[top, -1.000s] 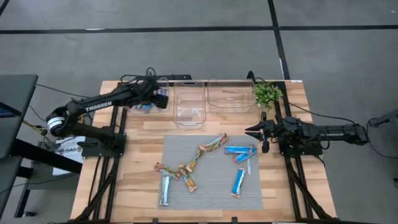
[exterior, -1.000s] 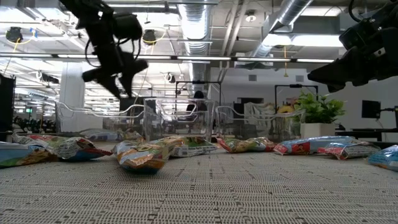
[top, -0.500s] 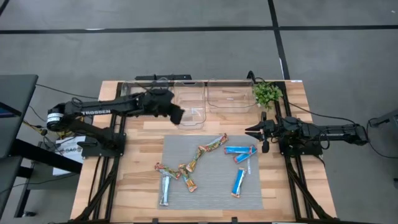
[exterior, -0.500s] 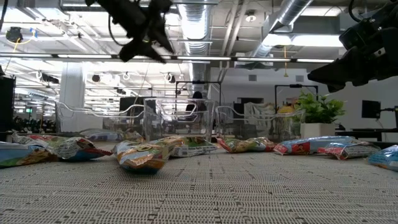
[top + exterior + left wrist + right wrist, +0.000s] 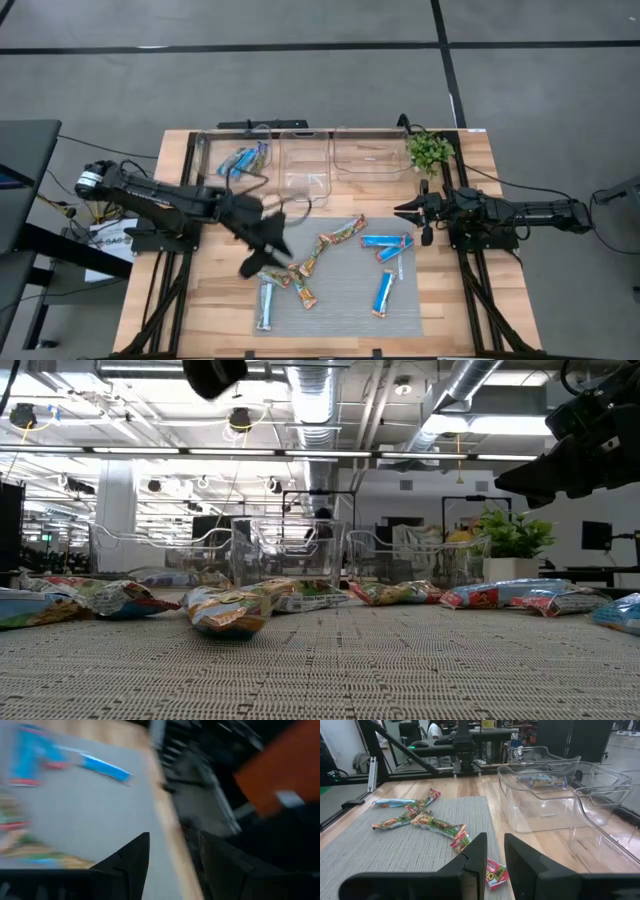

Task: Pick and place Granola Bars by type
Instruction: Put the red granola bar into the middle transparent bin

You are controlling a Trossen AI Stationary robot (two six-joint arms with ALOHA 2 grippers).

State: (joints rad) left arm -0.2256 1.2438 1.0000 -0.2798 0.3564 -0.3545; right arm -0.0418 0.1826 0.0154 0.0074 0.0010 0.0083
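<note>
Hovering over the left part of the grey woven mat [image 5: 340,300], the left gripper [image 5: 265,250] sits above the near end of the tangle of multicoloured green, orange and tan wrapped granola bars [image 5: 300,268]. Its dark fingers [image 5: 131,862] stand apart with nothing between them, as the left wrist view shows. The multicoloured bars lie just beside and partly under that gripper in the high view, most of them running on a slant from the mat's near left toward its far middle, where one longer bar [image 5: 340,234] points at the clear plastic bins [image 5: 305,170]. A bright blue-and-white bar [image 5: 265,305] lies close by on the near left of the mat, its long axis running from the near edge toward the far one.

The blue bars with orange-red ends [image 5: 385,243] and another blue bar [image 5: 383,292] rest on the right half of the mat. The right gripper [image 5: 412,212] waits beyond the mat's right edge, near a small green potted plant [image 5: 430,150]; its fingers [image 5: 475,855] are slightly apart and empty. By my judgement the left arm is far nearer the multicoloured cluster, and a grasp there needs the fingers turned across a bar's slanted length.

Some blue wrapped bars [image 5: 243,160] already lie in the leftmost bin. No wrapper print or other writing can be read.
</note>
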